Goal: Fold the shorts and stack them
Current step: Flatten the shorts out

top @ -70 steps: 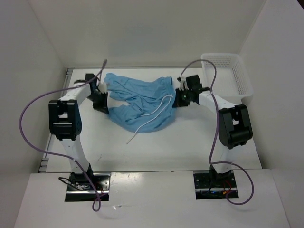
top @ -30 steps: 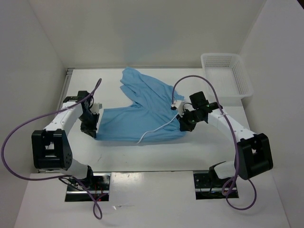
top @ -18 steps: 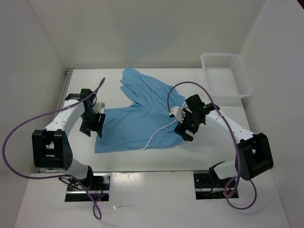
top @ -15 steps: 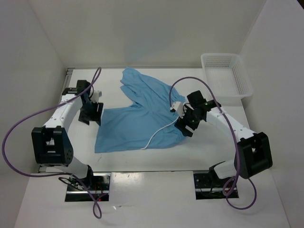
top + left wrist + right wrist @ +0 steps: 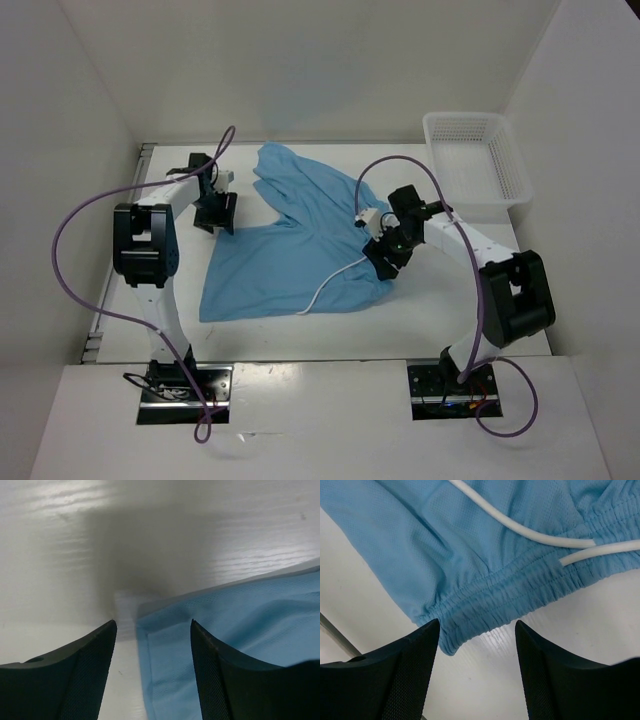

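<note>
The blue shorts (image 5: 290,250) lie spread out on the counter (image 5: 300,335), with the white string (image 5: 335,280) on top. The left jaws are spread wide above one corner. The right jaws are spread wide above the waistband (image 5: 510,597). Neither holds anything.

The shorts (image 5: 290,250) lie spread mid-way across the table (image 5: 330,335), waistband to the right, 1 leg reaching left, 1 toward the back. The drawstring (image 5: 335,278) lies on them. The left pincer (image 5: 213,212) is at the left hem, the right pincer (image 5: 384,257) at the waistband. A mesh basket (image 5: 516,178) sits back right, well apart.
</note>
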